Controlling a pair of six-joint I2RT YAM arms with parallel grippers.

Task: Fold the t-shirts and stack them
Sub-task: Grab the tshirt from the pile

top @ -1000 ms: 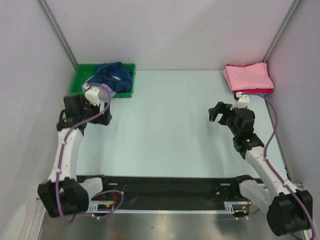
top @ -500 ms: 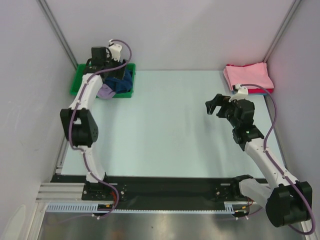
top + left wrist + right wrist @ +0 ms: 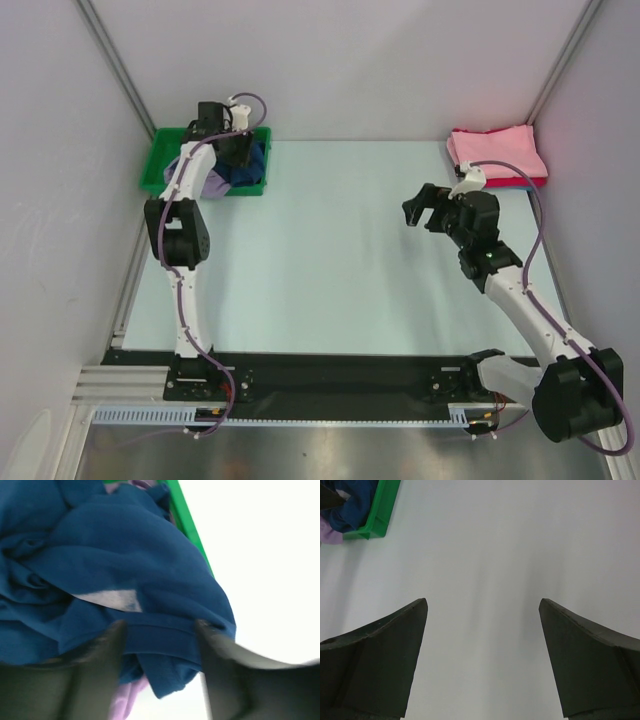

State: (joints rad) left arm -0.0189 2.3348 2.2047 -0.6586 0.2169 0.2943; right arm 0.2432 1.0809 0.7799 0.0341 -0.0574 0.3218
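A crumpled navy t-shirt (image 3: 248,168) lies in the green bin (image 3: 155,172), on top of a lavender t-shirt (image 3: 211,185). My left gripper (image 3: 238,148) reaches down into the bin. In the left wrist view its jaws (image 3: 160,630) stand apart on either side of a hem fold of the navy t-shirt (image 3: 150,570), whose pale print (image 3: 112,599) shows, with lavender cloth (image 3: 125,700) below. My right gripper (image 3: 418,212) hovers open over bare table (image 3: 482,610), nothing between its fingers. Pink and red folded t-shirts (image 3: 495,152) are stacked at the back right.
The green bin's rim (image 3: 187,525) runs just right of the navy cloth, and the bin (image 3: 382,515) shows far off in the right wrist view. White walls close the table on three sides. A black rail (image 3: 330,375) spans the near edge.
My left arm swung from the table's left side up and into the bin, and its jaws narrowed around the navy cloth. The right gripper drifted slightly left, still open.
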